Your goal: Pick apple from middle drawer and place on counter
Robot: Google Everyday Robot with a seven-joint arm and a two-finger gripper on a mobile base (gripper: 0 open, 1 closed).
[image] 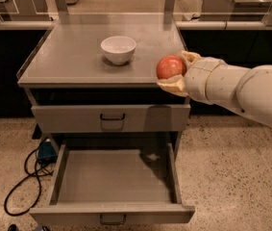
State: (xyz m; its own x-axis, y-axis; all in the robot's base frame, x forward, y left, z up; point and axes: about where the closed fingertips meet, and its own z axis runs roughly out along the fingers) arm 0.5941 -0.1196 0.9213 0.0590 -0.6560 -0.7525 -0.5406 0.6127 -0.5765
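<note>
My gripper [173,71] is shut on the apple [169,67], a small red-orange fruit, and holds it level with the front right edge of the counter [73,57], just above its surface. The white arm reaches in from the right. The middle drawer [114,177] stands pulled open below, and its grey floor is bare apart from the arm's shadow. Its small loop handle [112,219] shows at the bottom edge.
A white bowl [118,49] sits on the counter behind and left of the apple. The closed upper drawer front [111,118] has a dark handle. A black cable [25,177] and a blue object lie on the floor to the left. Steel worktops with posts stand behind.
</note>
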